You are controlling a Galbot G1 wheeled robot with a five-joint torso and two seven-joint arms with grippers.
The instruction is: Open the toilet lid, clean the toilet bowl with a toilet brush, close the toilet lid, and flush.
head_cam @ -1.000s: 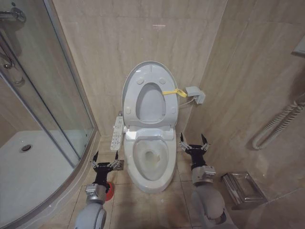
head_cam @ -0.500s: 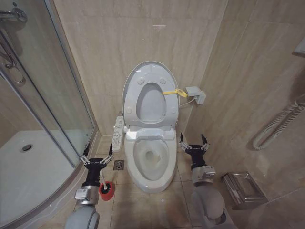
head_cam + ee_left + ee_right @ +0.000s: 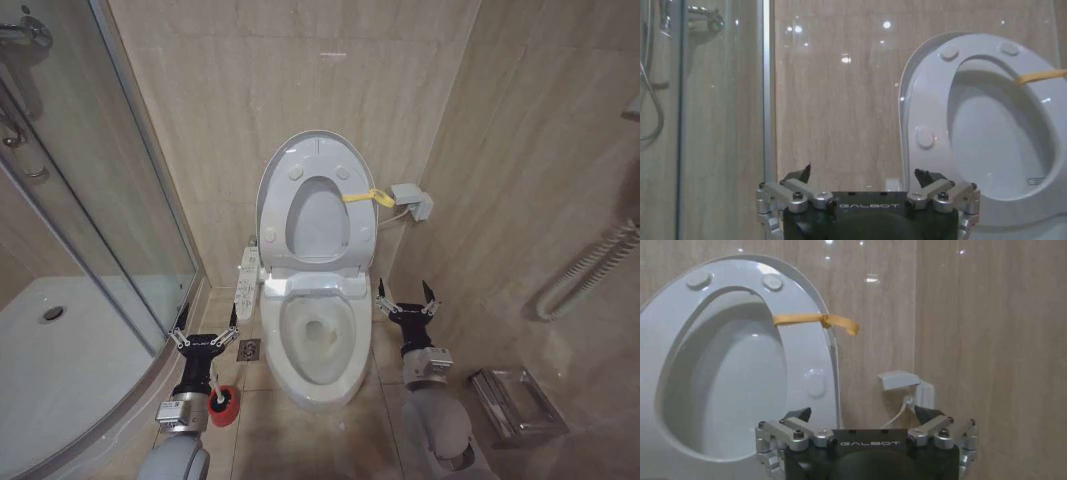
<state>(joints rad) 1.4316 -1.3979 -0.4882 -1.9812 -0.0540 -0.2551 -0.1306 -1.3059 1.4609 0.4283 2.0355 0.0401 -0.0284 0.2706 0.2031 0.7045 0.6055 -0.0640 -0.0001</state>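
Left claw (image 3: 205,336) above toilet brush (image 3: 222,404).

Head camera looks down; both wrist cameras face the raised toilet lid (image 3: 317,200).

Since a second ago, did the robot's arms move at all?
The open left gripper moved up, uncovering more of the small toilet brush in its round red holder. It grabbed nothing. The open right gripper and the raised glossy white toilet lid stayed put.

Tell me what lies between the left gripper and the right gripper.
In the head view, the toilet bowl lies between the left gripper and the right gripper.
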